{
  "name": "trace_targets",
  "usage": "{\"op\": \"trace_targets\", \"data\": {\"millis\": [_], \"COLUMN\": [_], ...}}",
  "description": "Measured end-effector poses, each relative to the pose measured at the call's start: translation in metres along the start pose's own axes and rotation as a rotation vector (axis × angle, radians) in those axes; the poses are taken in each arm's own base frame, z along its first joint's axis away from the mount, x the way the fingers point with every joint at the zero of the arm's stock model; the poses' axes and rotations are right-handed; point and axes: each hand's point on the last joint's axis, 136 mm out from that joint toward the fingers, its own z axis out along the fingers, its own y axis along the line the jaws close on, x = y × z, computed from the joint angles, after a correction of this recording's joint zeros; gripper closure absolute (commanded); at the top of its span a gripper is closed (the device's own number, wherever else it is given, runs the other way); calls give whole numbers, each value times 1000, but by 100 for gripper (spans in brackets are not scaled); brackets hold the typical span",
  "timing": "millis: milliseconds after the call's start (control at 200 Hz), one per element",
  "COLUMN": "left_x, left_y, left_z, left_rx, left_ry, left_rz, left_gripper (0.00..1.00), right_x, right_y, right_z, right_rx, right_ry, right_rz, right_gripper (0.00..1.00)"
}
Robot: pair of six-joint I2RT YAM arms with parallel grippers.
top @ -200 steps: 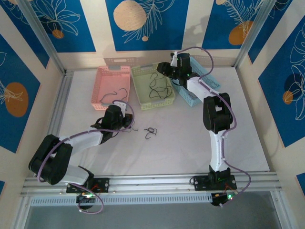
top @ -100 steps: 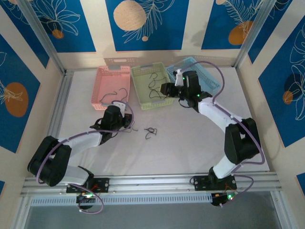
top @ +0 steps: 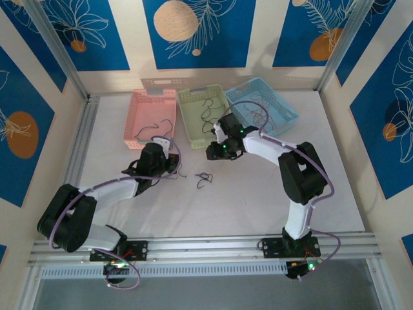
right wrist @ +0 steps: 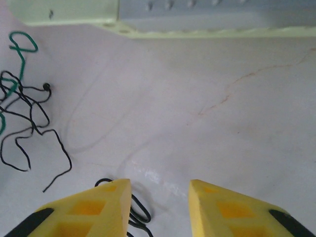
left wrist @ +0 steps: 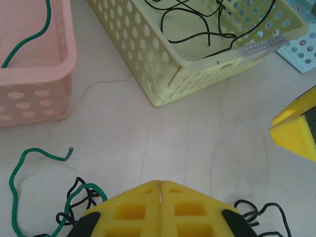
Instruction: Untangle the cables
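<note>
Left gripper (left wrist: 161, 183) pressed together low over the bench (left wrist: 197, 138), green cable (left wrist: 13, 187) and black cables (left wrist: 249, 215) lying at either side | right gripper (right wrist: 160, 190) spread, small black tangle (right wrist: 138, 212) just beside one finger | farther: more black cables in green basket (left wrist: 148, 54), another green cable in pink basket (left wrist: 44, 94)

1. You're in a robot lab cell: left arm (top: 110, 190) and right arm (top: 298, 184) bolted to a rail (top: 206, 244) edging the white worktop (top: 245, 197).
2. Printed blue panels (top: 193, 39) wall it in.
3. A pink basket (top: 133, 119), green basket (top: 193, 94) and blue basket (top: 287, 113) sit at the back.
</note>
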Motion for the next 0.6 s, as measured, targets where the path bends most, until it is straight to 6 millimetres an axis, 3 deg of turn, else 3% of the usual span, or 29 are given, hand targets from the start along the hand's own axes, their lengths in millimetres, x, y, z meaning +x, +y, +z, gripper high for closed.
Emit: {"op": "trace_targets", "data": {"millis": [305,600], "left_x": [0,0], "left_y": [0,0], "left_z": [0,0], "left_rx": [0,0], "left_ry": [1,1], "left_rz": [0,0], "left_gripper": [100,100], "right_x": [34,55], "right_y": [-11,-1], "right_z": [18,26], "right_rx": [57,23], "right_ry": [178,270], "right_rz": [-122,-245], "right_gripper": [58,57]}}
